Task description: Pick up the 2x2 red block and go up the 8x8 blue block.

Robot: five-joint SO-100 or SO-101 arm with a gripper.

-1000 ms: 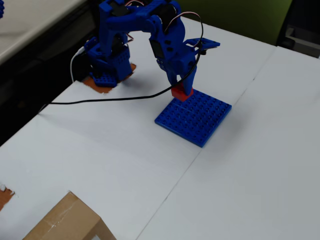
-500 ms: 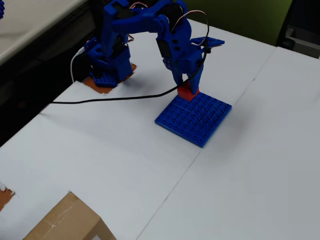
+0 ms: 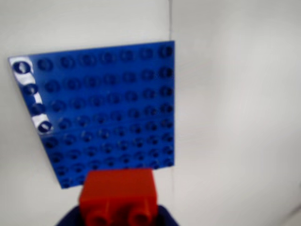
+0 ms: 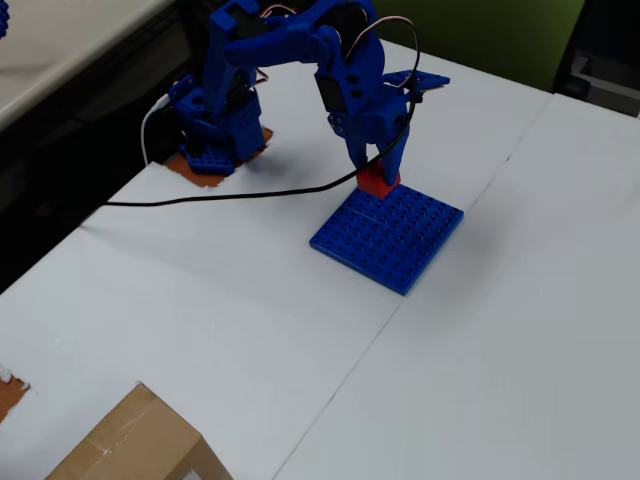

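The 2x2 red block (image 3: 118,194) is held in my gripper (image 3: 117,214) at the bottom of the wrist view, its studs facing the camera. In the overhead view the red block (image 4: 377,180) sits between the blue fingers of my gripper (image 4: 378,176), at or just above the far edge of the 8x8 blue block (image 4: 390,235); I cannot tell if it touches. The 8x8 blue block (image 3: 101,113) lies flat on the white table and fills the middle of the wrist view.
The blue arm's base (image 4: 212,140) stands on an orange patch at the table's far left, with a black cable (image 4: 230,195) running across the table. A cardboard box (image 4: 135,445) sits at the near edge. A seam (image 4: 400,300) splits the white surface.
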